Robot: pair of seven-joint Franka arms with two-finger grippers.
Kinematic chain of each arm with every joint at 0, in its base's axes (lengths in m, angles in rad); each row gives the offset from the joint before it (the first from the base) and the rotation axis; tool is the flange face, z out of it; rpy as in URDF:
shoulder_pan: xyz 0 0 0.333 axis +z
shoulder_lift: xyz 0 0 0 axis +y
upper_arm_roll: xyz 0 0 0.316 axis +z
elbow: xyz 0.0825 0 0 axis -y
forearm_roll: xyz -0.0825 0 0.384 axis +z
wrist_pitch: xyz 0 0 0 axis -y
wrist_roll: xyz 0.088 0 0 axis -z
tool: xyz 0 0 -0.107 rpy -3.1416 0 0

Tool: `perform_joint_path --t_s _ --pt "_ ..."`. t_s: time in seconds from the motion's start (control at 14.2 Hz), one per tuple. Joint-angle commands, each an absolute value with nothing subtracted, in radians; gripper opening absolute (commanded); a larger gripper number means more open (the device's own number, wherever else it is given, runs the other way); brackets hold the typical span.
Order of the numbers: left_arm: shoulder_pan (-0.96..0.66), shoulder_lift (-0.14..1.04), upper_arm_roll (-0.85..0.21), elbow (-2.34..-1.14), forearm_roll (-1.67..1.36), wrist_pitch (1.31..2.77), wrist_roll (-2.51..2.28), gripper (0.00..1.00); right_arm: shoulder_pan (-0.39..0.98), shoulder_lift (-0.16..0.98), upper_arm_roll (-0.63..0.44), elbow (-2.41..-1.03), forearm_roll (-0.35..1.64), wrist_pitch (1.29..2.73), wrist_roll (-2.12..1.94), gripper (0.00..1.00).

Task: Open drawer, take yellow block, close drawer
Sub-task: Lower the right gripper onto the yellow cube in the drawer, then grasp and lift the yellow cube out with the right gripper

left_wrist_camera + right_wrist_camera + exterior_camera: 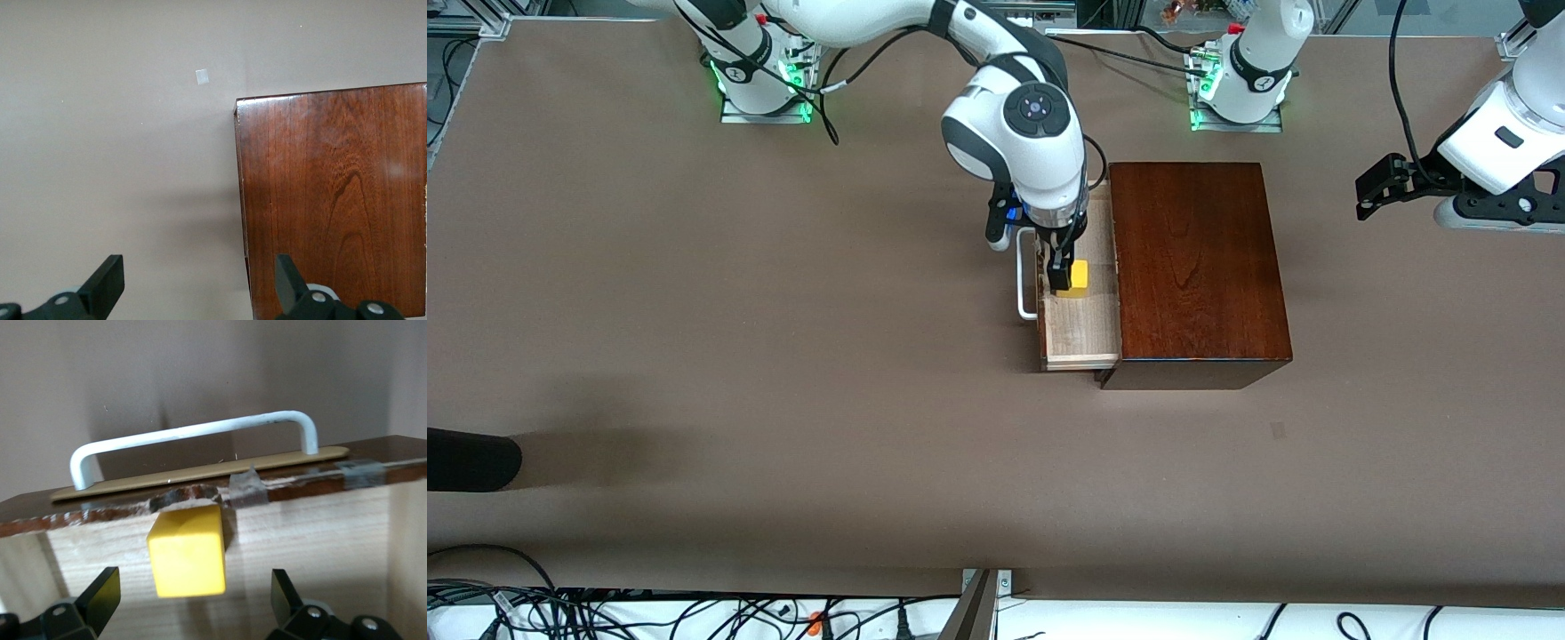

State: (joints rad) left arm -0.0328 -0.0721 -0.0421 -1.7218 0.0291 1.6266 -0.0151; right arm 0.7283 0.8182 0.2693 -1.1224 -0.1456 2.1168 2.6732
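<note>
The drawer [1080, 329] of the reddish-brown wooden box [1199, 267] stands pulled out toward the right arm's end of the table, white bar handle [1024, 277] outward. The yellow block [1080, 276] rests on the drawer's pale wood floor [313, 533], close to the drawer front. My right gripper [1062, 268] reaches down into the drawer, open. Its fingers [101, 595] are still above and short of the yellow block [187, 550]. The handle [193, 435] shows past the block. My left gripper [1371, 191] waits open in the air at the left arm's end, and its wrist view looks down on the box's top [333, 193].
A small pale tag [1278, 430] lies on the brown table nearer the front camera than the box. A black object [467, 460] juts in at the right arm's end. Cables [605, 613] run along the near table edge.
</note>
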Motion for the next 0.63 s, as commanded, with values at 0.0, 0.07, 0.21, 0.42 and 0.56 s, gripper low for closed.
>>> perform_joint_path --t_s 0.0,0.07,0.21,0.42,0.56 --pt "-0.028 -0.058 -0.048 -1.687 0.015 1.612 0.005 1.00 0.750 0.862 0.258 -1.083 -0.175 2.132 2.692 1.00" --pt "-0.032 -0.058 -0.049 -1.684 0.015 1.592 0.003 1.00 0.752 0.871 0.255 -1.083 -0.193 2.144 2.692 1.00" --pt "-0.037 -0.058 -0.051 -1.677 0.015 1.562 0.006 1.00 0.758 0.890 0.253 -1.083 -0.210 2.164 2.694 1.00" --pt "-0.043 -0.054 -0.051 -1.660 0.015 1.562 0.008 1.00 0.758 0.903 0.252 -1.085 -0.212 2.175 2.692 0.97" --pt "-0.048 -0.051 -0.057 -1.655 0.014 1.562 0.009 1.00 0.758 0.902 0.252 -1.083 -0.216 2.175 2.684 0.19"
